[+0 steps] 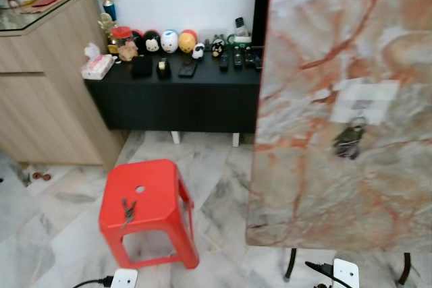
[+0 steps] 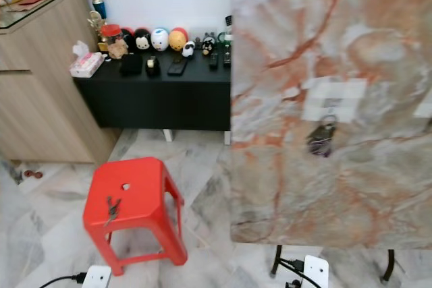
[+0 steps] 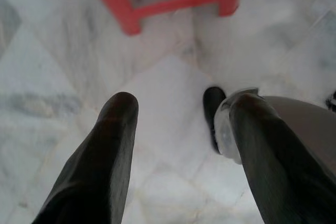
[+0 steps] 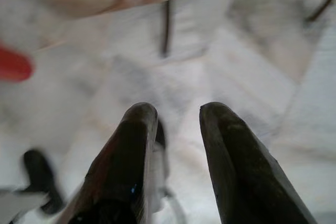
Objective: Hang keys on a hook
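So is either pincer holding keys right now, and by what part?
Nothing is held. The left pincer and right pincer are both open above the floor. One set of keys lies on the red stool; another bunch already hangs on the marble panel.

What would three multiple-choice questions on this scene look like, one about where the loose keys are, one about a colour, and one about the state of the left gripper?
1. Where do the loose keys lie?
A. On the black cabinet
B. On the stool's seat
C. On the floor

2. What colour is the stool?
A. Red
B. Blue
C. White

3. How do the left gripper fingers stand?
A. Shut on keys
C. Shut on a cable
B. Open and empty

Answers: 1 B, the small bunch rests on the seat near its front edge. 2 A, seat and legs are plain red. 3 B, bare floor shows between the two black fingers. Another bunch already hangs on the marble board.
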